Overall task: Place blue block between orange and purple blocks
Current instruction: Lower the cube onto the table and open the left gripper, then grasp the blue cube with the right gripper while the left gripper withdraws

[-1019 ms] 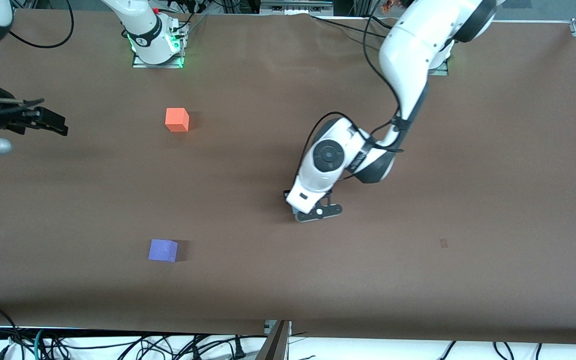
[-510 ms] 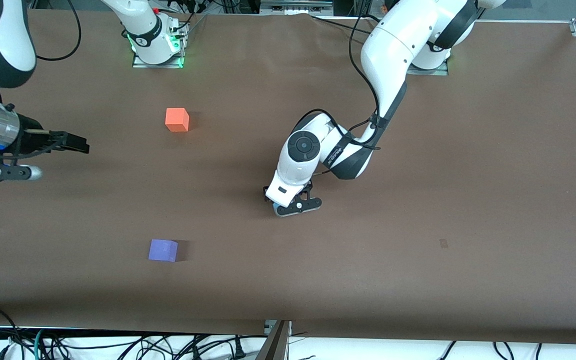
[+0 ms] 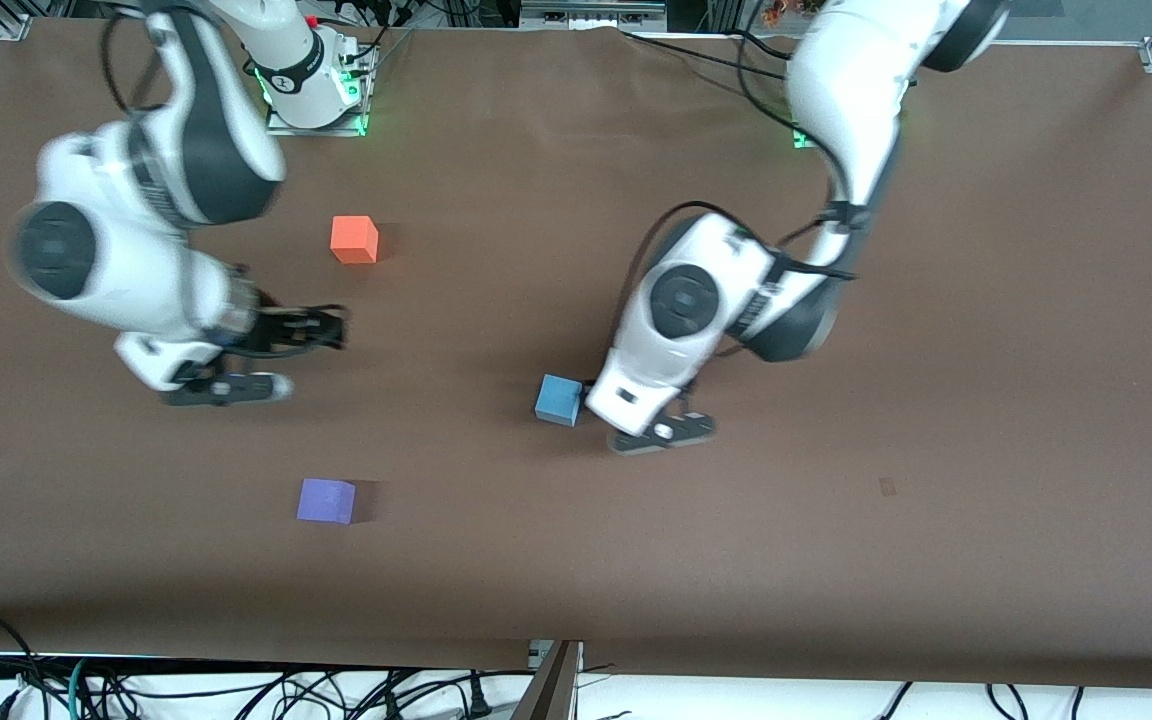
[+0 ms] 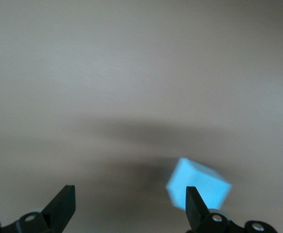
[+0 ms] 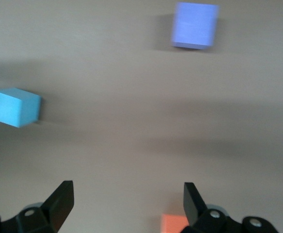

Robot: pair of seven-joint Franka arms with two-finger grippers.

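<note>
The blue block [image 3: 558,399] [image 4: 198,187] rests on the brown table near its middle. My left gripper [image 3: 636,410] [image 4: 129,196] hangs just beside it, open and empty, and one fingertip [image 4: 192,204] overlaps the block's edge in the left wrist view. The orange block [image 3: 353,239] [image 5: 175,224] sits toward the right arm's end, farther from the front camera. The purple block [image 3: 326,500] [image 5: 195,25] lies nearer to that camera. My right gripper [image 3: 331,328] [image 5: 127,194] is open and empty over the stretch between those two. The blue block [image 5: 14,107] also shows in the right wrist view.
The brown table cover [image 3: 936,400] spreads wide toward the left arm's end. Cables [image 3: 236,690] hang along the table edge nearest the front camera. The right arm's base [image 3: 316,90] stands at the edge farthest from it.
My left gripper has opened and let go of the blue block, which now sits uncovered on the table, and has shifted toward its own end. The right arm has swung in between orange and purple.
</note>
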